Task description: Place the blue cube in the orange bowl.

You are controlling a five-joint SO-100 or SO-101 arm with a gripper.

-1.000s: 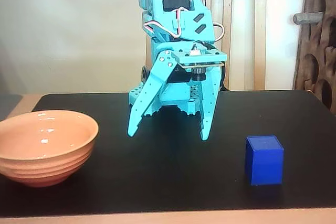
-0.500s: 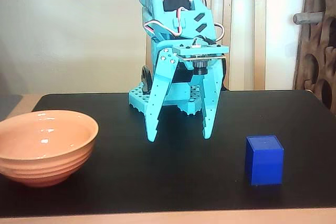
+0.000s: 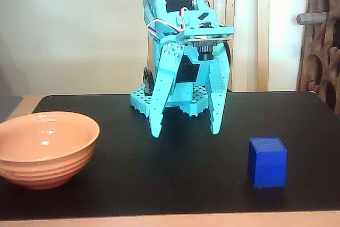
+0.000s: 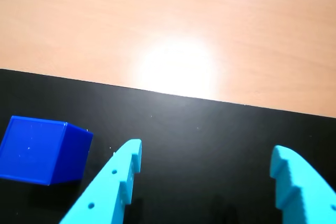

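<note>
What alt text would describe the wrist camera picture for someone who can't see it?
An open turquoise gripper hangs over a black mat, with a blue cube outside its fingers at the left edge. Beyond the mat lies a pale wooden tabletop with a bright glare spot.

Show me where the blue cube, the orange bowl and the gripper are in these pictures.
blue cube (image 3: pixel 267 164): fixed view, on its front face.
orange bowl (image 3: pixel 45 171): fixed view, on its ridged outer wall.
gripper (image 3: pixel 186 129): fixed view, midway between the two open fingertips.
</note>
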